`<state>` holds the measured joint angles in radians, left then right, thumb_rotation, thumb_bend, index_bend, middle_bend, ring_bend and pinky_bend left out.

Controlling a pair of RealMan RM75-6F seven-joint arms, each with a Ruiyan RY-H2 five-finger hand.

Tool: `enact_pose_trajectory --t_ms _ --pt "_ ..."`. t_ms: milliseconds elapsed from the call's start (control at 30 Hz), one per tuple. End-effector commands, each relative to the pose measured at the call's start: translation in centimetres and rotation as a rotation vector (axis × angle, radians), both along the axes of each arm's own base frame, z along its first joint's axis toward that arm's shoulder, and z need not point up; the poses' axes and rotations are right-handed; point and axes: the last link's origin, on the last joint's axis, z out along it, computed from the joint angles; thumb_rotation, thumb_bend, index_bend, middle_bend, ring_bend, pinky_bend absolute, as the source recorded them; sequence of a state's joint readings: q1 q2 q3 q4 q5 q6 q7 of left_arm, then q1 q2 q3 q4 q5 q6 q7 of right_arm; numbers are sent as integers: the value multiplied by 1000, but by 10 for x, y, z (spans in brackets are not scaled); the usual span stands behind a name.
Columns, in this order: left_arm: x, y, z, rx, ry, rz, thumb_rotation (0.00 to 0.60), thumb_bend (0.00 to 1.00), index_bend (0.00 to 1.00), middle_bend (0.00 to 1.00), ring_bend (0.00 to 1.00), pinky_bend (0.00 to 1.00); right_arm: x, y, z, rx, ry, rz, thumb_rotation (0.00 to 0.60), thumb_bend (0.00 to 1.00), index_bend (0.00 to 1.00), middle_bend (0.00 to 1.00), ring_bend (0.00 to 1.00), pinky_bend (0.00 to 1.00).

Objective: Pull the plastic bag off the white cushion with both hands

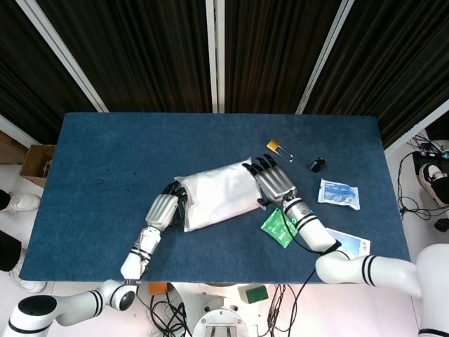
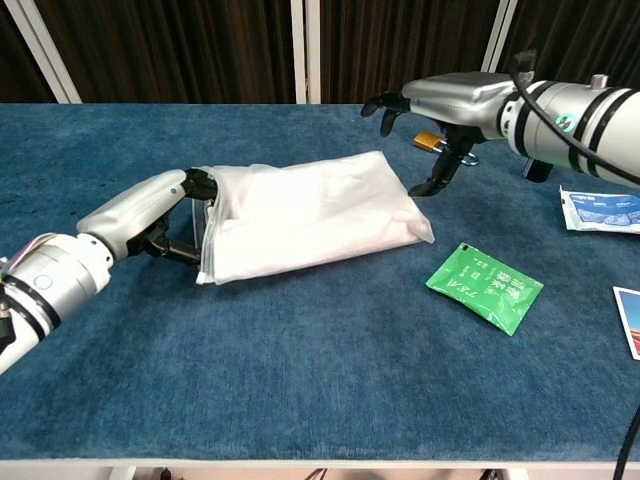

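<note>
The white cushion (image 1: 219,194), still inside its plastic bag (image 2: 215,232), lies near the middle of the blue counter (image 1: 105,182). At its nine o'clock end the left robot hand (image 1: 165,207) has its fingers curled on the bag's open mouth. At the three o'clock end the right robot hand (image 2: 440,108) hovers spread above the far corner, holding nothing. The risk, as I judge it: if the left pulls before the right pins the cushion, cushion and bag slide together; a weak pinch would slip off the film. A green sachet (image 2: 485,286) lies at five o'clock, a padlock (image 1: 274,147) at one o'clock.
</note>
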<state>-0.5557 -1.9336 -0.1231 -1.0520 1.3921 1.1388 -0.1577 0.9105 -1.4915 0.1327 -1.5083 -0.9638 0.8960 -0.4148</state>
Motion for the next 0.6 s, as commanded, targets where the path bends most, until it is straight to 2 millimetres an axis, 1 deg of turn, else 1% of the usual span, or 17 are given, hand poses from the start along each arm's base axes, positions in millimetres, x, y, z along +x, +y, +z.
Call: enact_pose_trajectory --t_ms 33,167,267,400,600 --pt "-4 -6 5 2 7 -14 600 536 667 268 32 116 -10 -1 5 -7 4 -19 600 199 122 235 80 109" --pt "-9 -12 10 1 11 -19 600 535 667 268 32 116 -14 -11 1 -15 32 -33 600 283 140 239 85 123" --pt "-11 -14 13 -8 18 -25 600 535 667 266 32 116 -11 -24 -8 -32 99 0 600 308 156 239 85 129" --pt "-14 -15 17 -11 22 -27 600 535 667 262 32 116 2 -41 -28 -65 202 72 600 309 164 244 85 129" --pt "-16 -14 22 -18 21 -22 600 535 667 260 32 116 25 -51 -61 -81 245 147 600 308 186 250 85 129"
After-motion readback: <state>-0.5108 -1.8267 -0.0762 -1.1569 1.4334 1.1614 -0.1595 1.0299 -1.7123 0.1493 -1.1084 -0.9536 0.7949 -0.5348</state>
